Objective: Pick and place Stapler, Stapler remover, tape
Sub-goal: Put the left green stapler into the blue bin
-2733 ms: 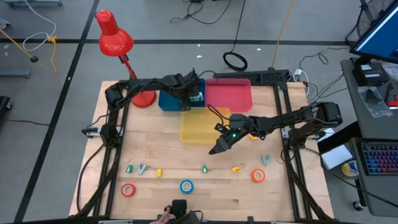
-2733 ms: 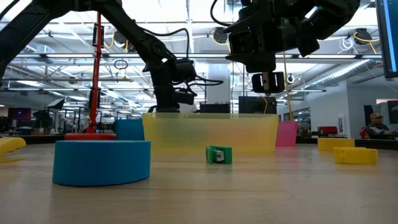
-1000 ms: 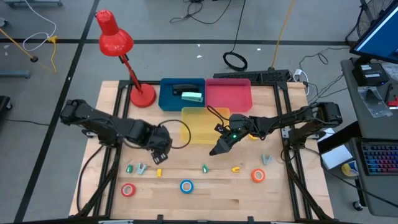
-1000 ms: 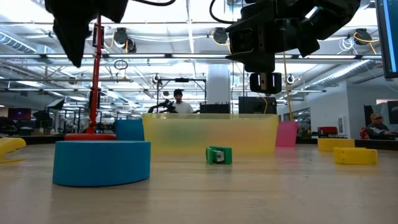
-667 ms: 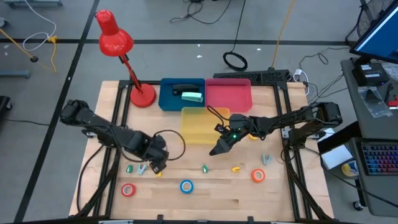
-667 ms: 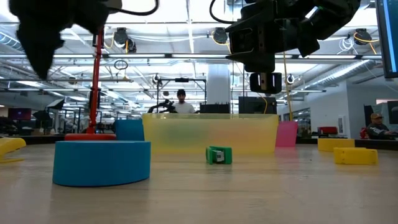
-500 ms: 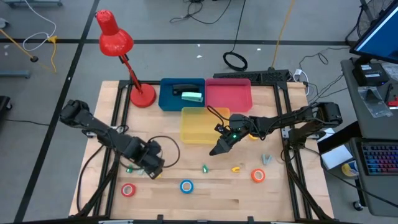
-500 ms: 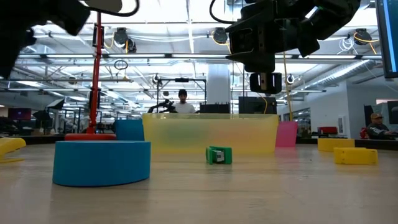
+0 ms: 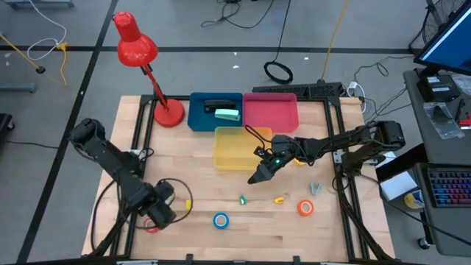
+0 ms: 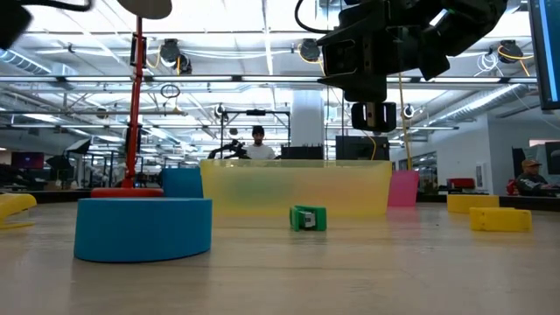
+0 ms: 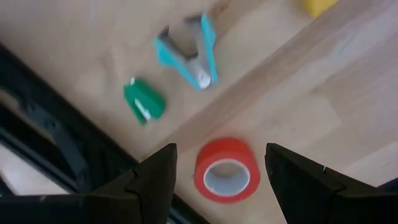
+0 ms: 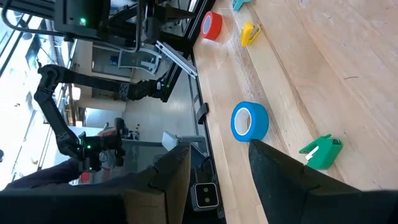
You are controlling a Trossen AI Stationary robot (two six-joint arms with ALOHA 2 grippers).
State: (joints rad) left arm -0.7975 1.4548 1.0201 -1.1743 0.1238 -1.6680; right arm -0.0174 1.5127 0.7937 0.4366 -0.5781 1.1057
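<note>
The left gripper [image 11: 217, 177] is held spread above the red tape [image 11: 227, 170] near the desk's [image 9: 243, 243] front left corner. The right gripper [image 9: 257, 177] is seen half spread, empty, beside the yellow bin [image 9: 237, 147].

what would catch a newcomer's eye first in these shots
Probably the red desk lamp at the table's far left corner, beside the blue bin, red bin and yellow bin. Next, the left pincer open above the red tape roll at the near left edge, while the right pincer hangs mid-table by the yellow bin.
</note>
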